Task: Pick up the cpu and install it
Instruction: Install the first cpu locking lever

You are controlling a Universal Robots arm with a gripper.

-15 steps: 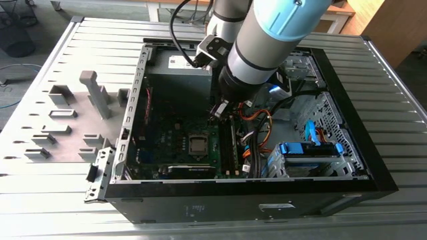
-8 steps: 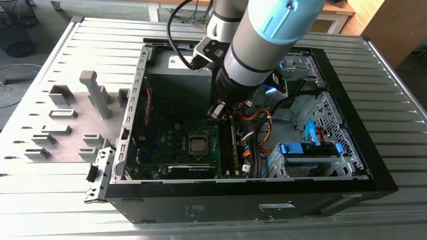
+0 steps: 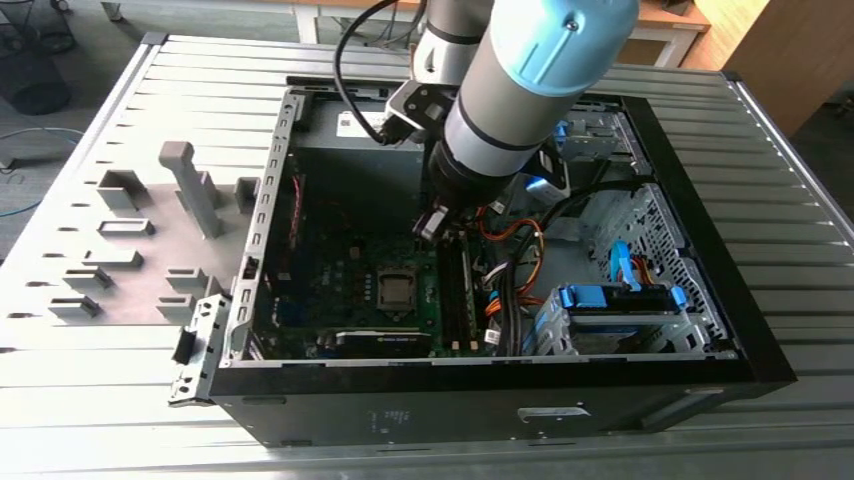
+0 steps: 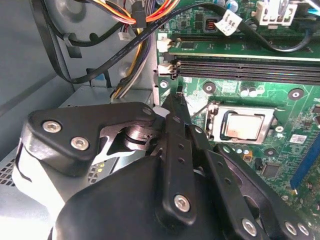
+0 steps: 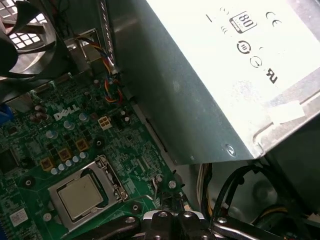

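The cpu (image 3: 396, 288) (image 4: 243, 125) (image 5: 80, 197), a flat square chip with a silvery top, lies seated in the metal socket frame (image 4: 215, 117) (image 5: 117, 182) on the green motherboard (image 3: 350, 290). My gripper (image 3: 430, 225) (image 4: 175, 95) (image 5: 172, 200) hangs inside the computer case, a short way off the socket and apart from the chip. Its black fingers (image 4: 172, 130) meet at a point, shut with nothing between them.
A metal power supply (image 5: 225, 75) stands close beside the gripper, with cable bundles (image 4: 125, 30) next to it. Memory slots (image 4: 250, 67) run past the socket. A fan (image 5: 25, 35) sits at the board's end. Grey holder blocks (image 3: 134, 230) stand outside the case, at the exterior view's left.
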